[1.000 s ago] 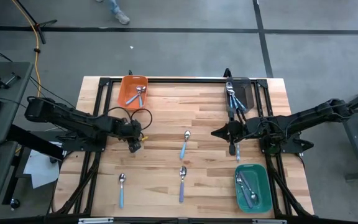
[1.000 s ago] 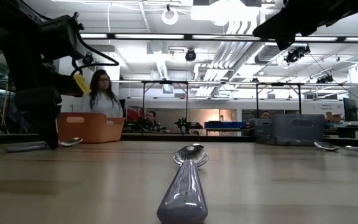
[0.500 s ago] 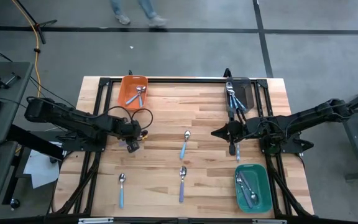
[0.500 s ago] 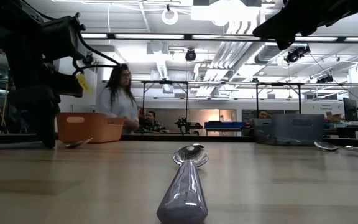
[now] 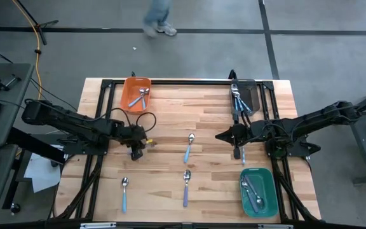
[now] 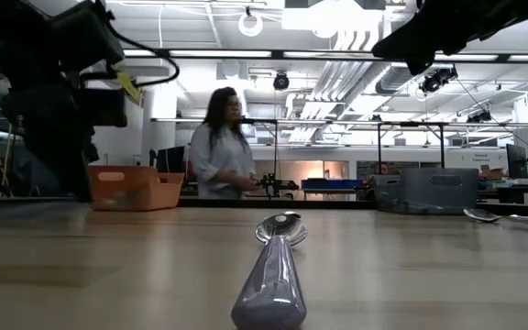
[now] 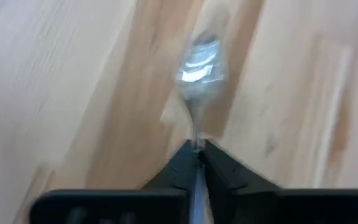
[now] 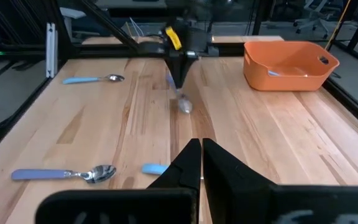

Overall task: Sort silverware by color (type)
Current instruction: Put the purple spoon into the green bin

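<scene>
A spoon [image 6: 273, 266] lies on my table [image 6: 108, 266], its purple handle toward the near edge, its shiny bowl toward the far edge. An orange bin [image 6: 134, 188] sits near the far left corner, a grey bin [image 6: 426, 191] far right (another spoon [image 6: 511, 217] lies at the right edge). A person [image 6: 220, 147] stands beyond.

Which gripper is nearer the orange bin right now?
Left. The left gripper, shut on a spoon, is just below the orange bin; the right gripper sits across the table, mid-right.
</scene>
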